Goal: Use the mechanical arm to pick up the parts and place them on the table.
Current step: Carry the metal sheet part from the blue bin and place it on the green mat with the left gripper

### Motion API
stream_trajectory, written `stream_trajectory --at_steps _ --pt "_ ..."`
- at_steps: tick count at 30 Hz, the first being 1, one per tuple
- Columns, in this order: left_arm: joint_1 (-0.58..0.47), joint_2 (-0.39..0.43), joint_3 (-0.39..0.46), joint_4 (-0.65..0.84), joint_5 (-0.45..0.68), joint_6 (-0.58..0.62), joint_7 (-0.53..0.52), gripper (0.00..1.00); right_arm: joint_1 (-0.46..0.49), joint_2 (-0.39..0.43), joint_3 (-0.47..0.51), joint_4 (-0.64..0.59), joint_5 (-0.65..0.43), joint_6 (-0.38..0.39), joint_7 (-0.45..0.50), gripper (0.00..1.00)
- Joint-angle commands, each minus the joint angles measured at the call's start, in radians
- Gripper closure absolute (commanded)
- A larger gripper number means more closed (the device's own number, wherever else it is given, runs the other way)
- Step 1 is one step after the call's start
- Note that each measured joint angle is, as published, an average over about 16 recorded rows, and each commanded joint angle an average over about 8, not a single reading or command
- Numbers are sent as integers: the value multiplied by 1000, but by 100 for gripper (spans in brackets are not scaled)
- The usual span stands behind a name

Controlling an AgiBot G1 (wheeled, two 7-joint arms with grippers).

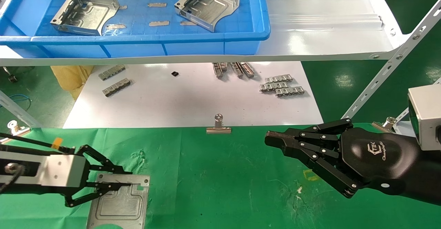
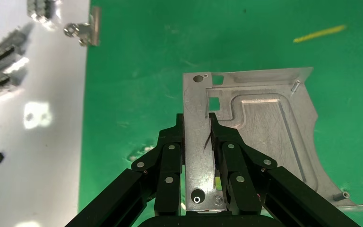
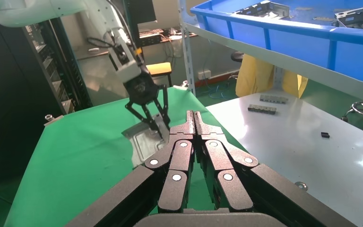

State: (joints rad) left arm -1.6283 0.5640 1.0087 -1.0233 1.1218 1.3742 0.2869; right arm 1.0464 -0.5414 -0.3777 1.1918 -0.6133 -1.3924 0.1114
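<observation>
One silver part (image 1: 120,205) is held above the green table (image 1: 224,180) at the front left. My left gripper (image 1: 129,179) is shut on its raised side rim; in the left wrist view the fingers (image 2: 170,156) press either side of that rim on the part (image 2: 264,132). My right gripper (image 1: 270,139) is shut and empty, hovering over the right of the table; in its wrist view (image 3: 194,113) the part (image 3: 144,139) and left gripper (image 3: 153,125) show beyond it. Two more parts (image 1: 86,13) (image 1: 206,10) lie in the blue tray (image 1: 137,37) on the upper shelf.
A white board (image 1: 193,101) behind the cloth holds grey chain-link strips (image 1: 282,86) (image 1: 115,80). A binder clip (image 1: 218,125) sits at the cloth's far edge. A perforated metal strut (image 1: 389,70) slopes down at the right, under the white shelf.
</observation>
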Motion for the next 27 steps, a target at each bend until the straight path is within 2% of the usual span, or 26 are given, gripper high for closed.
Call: stream_trajectory --at_steps 1,8,16,27 --pt "16 4 9 -14 16 -25 -8 100 0 0 0 0 0 0 0 100" --pt "54 17 17 -11 34 -95 -22 100 0 0 0 0 0 0 0 100" --pt "73 32 23 22 68 -152 7 100 0 0 0 0 0 0 0 100" --pt "85 51 23 58 77 -176 50 99 0 0 0 0 0 0 0 100"
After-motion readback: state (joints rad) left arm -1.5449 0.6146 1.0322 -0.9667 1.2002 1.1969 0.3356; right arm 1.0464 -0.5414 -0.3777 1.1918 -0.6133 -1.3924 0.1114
